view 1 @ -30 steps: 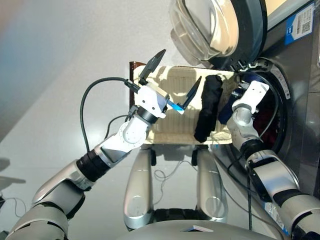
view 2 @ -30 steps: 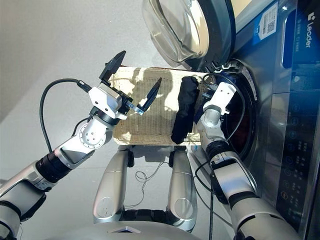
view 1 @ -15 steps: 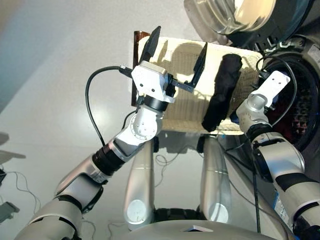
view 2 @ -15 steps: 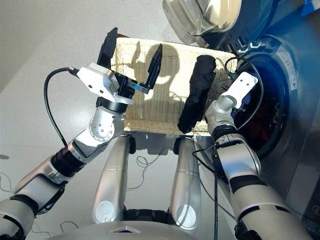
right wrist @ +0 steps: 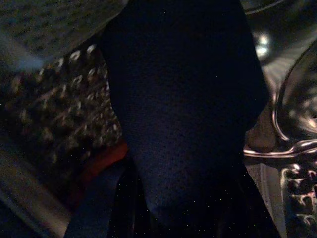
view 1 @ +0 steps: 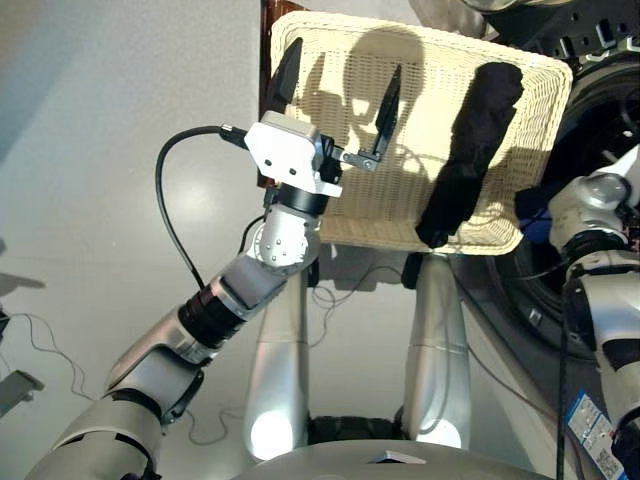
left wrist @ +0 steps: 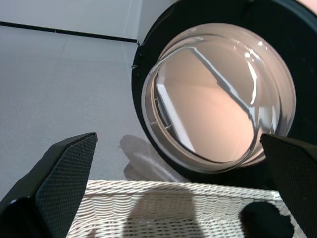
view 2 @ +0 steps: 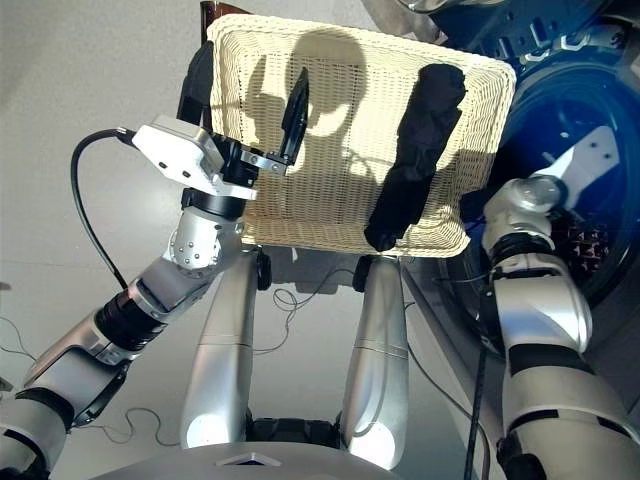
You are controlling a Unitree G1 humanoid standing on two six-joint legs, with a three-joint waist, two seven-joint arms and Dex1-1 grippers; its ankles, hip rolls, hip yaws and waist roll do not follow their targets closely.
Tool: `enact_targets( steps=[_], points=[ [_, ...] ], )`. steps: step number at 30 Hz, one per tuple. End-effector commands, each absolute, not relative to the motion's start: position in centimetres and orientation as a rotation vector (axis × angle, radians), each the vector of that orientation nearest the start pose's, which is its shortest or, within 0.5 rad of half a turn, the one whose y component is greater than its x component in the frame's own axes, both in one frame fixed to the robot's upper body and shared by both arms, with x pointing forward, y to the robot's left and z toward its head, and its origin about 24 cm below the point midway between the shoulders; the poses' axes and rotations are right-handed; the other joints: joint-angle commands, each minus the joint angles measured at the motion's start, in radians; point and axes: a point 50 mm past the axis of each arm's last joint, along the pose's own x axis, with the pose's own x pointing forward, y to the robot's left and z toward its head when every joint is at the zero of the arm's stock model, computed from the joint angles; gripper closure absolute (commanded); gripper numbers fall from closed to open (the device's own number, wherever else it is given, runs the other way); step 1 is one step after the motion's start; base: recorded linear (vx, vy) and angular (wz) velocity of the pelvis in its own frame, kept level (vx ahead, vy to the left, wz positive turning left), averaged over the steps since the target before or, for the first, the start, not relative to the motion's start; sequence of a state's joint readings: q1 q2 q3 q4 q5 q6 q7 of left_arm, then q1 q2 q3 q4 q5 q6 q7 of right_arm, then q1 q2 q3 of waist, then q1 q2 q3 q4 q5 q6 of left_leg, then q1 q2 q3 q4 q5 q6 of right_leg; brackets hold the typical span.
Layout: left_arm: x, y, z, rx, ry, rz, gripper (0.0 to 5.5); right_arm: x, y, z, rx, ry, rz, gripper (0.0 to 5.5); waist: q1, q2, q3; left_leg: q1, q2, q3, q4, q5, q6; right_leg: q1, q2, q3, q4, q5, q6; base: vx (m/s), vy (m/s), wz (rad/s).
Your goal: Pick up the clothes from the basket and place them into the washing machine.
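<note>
While your right pincer (right wrist: 163, 218), its fingers hidden behind the navy garment (right wrist: 183, 109), reaches into the washing machine (view 2: 560, 110) drum, your left pincer (view 1: 335, 110) hovers agape over the basket (view 1: 330, 215); next, grasp the black garment (view 1: 465, 150) lying there.

From my seat I see pale grey floor (view 1: 90, 150) filling the left half of the head views, with thin light wires looping across it at the lower middle (view 1: 345, 300) and the lower left edge (view 1: 40, 345). A small grey object (view 1: 12, 390) lies at the far lower left. A dark reddish-brown edge (view 1: 268, 20) shows at the top, left of centre.
</note>
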State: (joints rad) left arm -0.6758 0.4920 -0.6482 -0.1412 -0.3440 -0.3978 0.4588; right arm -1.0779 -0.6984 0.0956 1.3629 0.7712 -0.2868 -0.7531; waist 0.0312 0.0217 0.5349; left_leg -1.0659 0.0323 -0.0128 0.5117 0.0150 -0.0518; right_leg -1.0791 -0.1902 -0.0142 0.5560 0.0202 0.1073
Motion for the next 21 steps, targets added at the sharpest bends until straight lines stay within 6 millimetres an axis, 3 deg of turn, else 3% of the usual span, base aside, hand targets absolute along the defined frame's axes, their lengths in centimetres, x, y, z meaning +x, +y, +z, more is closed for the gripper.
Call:
enact_targets(
  steps=[1,6,7,8,15,21],
  points=[
    [24.3,6.8,24.7,-0.167,-1.008,-0.442,0.00,30.6,-41.5,20.2,0.315,-0.225,-1.455,5.50,-0.015,0.059,-0.015,0.044,-0.008,0.043,0.041,-0.085,-0.037,0.022,0.045,0.066,0.058,-0.088,0.007,0.000,0.000,0.000],
    [24.3,7.2,25.2,-0.170,-1.028,-0.436,0.00,29.6,-42.6,20.5,0.364,-0.249,-1.492,5.50,-0.018,0.058,-0.015,0.044,-0.007,0.043,0.026,-0.073,-0.036,0.019,0.045,0.065,0.046,-0.078,0.007,0.000,0.000,0.000],
    [24.3,7.3,25.2,-0.170,-1.028,-0.436,0.00,29.4,-42.8,20.4,0.364,-0.248,-1.493,4.40,-0.019,0.057,-0.015,0.046,-0.007,0.044,0.026,-0.073,-0.036,0.020,0.045,0.065,0.046,-0.078,0.007,0.000,0.000,0.000],
    [24.2,7.4,25.2,-0.169,-1.033,-0.436,0.00,29.3,-42.9,20.4,0.365,-0.260,-1.487,0.00,-0.020,0.056,-0.015,0.047,-0.007,0.044,0.025,-0.073,-0.036,0.020,0.045,0.065,0.046,-0.079,0.008,0.000,0.000,0.000],
    [24.3,7.6,25.2,-0.161,-1.032,-0.427,0.00,29.7,-42.4,19.9,0.327,-0.267,-1.447,0.00,-0.023,0.050,-0.015,0.054,-0.006,0.049,0.019,-0.075,-0.034,0.023,0.047,0.065,0.040,-0.077,0.007,0.000,0.000,0.000],
    [24.6,7.7,25.0,-0.184,-1.027,-0.391,0.00,33.4,-37.3,19.3,0.249,-0.341,-1.211,0.00,-0.031,0.032,-0.015,0.080,0.004,0.057,0.004,-0.080,-0.033,0.045,0.054,0.063,0.020,-0.074,0.009,0.000,0.000,0.000]
  ],
)
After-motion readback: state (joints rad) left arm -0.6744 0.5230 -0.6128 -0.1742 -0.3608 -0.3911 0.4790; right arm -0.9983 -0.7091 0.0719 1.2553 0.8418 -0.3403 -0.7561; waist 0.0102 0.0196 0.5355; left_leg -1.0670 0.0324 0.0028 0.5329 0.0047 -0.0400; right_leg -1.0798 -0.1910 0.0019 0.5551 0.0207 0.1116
